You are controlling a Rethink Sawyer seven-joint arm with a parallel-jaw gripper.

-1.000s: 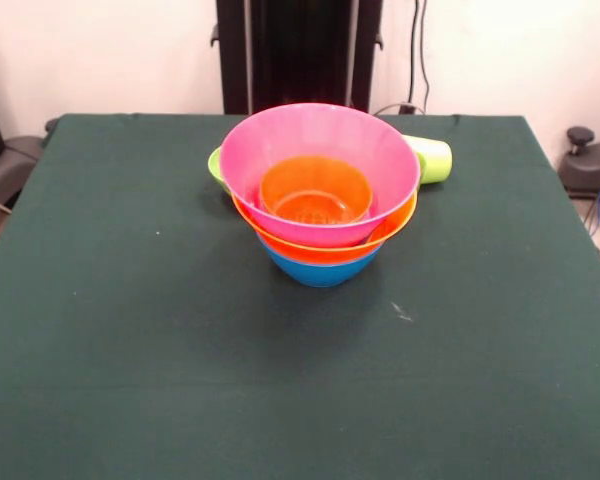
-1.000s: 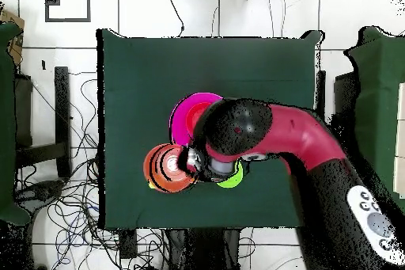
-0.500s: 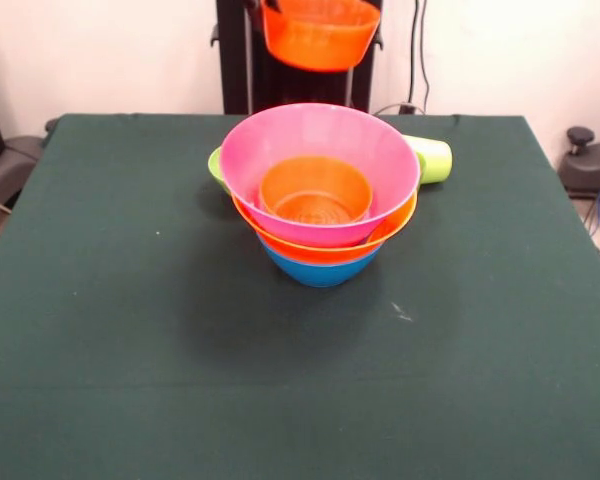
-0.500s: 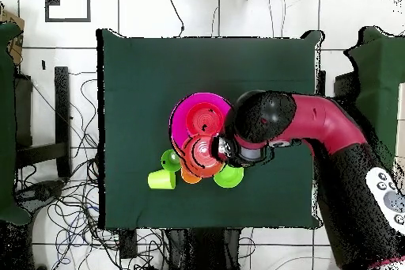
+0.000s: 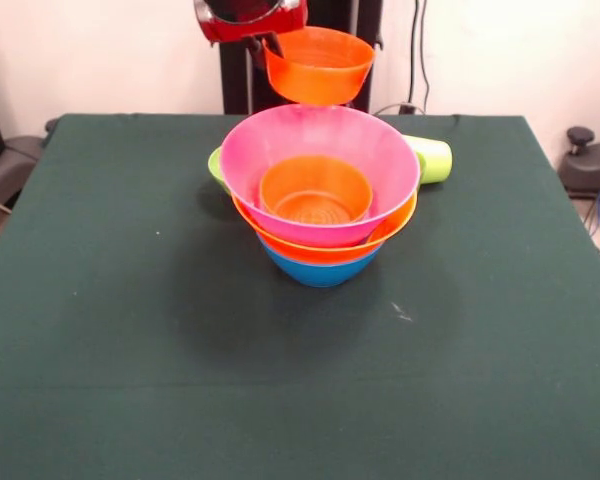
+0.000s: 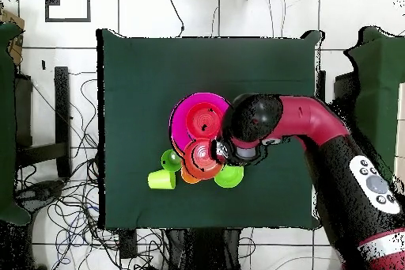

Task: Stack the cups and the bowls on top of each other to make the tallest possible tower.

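The tower (image 5: 320, 215) stands mid-table: a blue bowl (image 5: 320, 268) lowest, then a yellow-orange bowl (image 5: 325, 248), then the pink bowl (image 5: 280, 150) with a smaller orange bowl (image 5: 315, 195) nested inside. My gripper (image 5: 270, 45) is shut on the rim of a small orange bowl (image 5: 318, 65) and holds it in the air above and just behind the tower. In the overhead view the gripper (image 6: 217, 150) and the held bowl (image 6: 198, 157) overlap the robot-side edge of the pink bowl (image 6: 190, 116). A lime-yellow cup (image 5: 432, 158) lies on its side behind the tower.
A green rim (image 5: 215, 165) peeks out behind the tower's left side. The overhead view shows a green bowl (image 6: 229, 177), a small green vessel (image 6: 170, 160) and the lime-yellow cup (image 6: 160, 179) between the tower and the robot's edge of the green table (image 6: 134, 77).
The gripper has brought the small orange bowl in from the side and lowered it toward the tower. In the front view it has come down from above the picture's top edge.
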